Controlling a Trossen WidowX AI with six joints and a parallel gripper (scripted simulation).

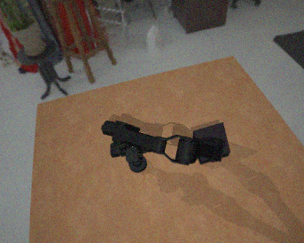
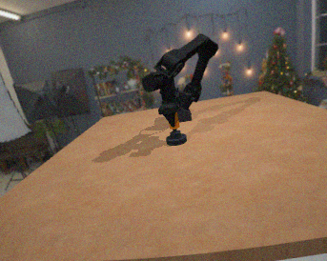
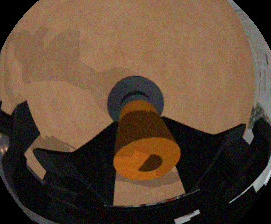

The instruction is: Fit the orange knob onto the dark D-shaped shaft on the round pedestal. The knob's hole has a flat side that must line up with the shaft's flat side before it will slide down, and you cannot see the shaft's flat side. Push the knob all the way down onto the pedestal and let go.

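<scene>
Fairy bulbs glow on the blue-grey wall behind a wide, wood-brown surface, and right in front of me it's all about the orange, tapering knob! It's up above the dark round pedestal, gripped between the black jaws, one on either side of it in the wrist view. That view shows the knob's broad end nearest the camera, a dark hollow in its face, and its narrow end toward the pedestal. Is it touching the shaft? I cannot tell; the knob hides too much of it. The knob's body, though, is up off the pedestal's wide disc, so it's not fully down!

Outward we go: the black jointed arm bends high over the surface and reaches back to its dark base. Shadows stretch across the wood. Further out, a decorated Christmas tree stands by the window, and a potted plant sits on a dark stand beyond the surface's edge.
</scene>
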